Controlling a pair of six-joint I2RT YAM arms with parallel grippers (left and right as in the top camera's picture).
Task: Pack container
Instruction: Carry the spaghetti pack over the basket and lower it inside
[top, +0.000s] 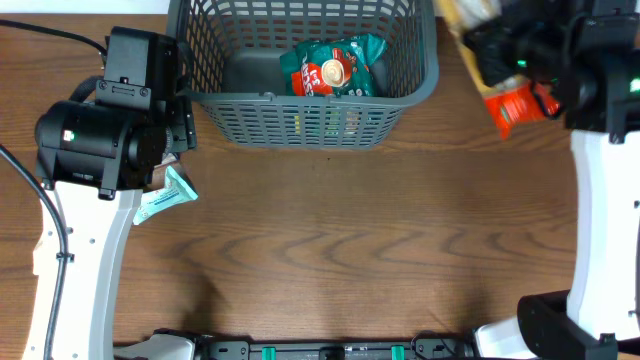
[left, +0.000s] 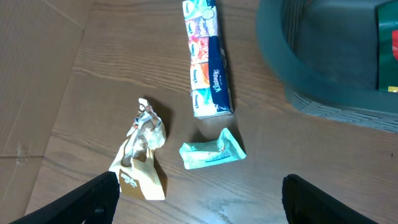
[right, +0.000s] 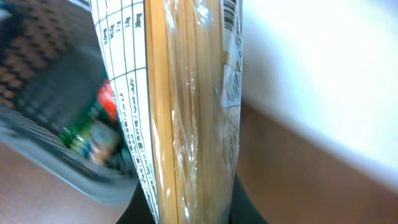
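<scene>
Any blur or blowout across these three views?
Right wrist: the spaghetti packet fills the frame and is fairly sharp; the basket behind it is blurred, and the upper right is blown out white. Left wrist: the tissue pack and teal wrapper are sharp, the basket rim soft. Overhead: evenly lit, no glare.

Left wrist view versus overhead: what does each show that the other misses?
Only the left wrist: a strip of tissue packs and a crumpled gold wrapper on the table, which the left arm covers from above; also the open left gripper. Only the overhead: the right arm and the orange end of the packet it holds. Both: the container, a green snack bag inside it, and the mint-green packet on the table.
</scene>
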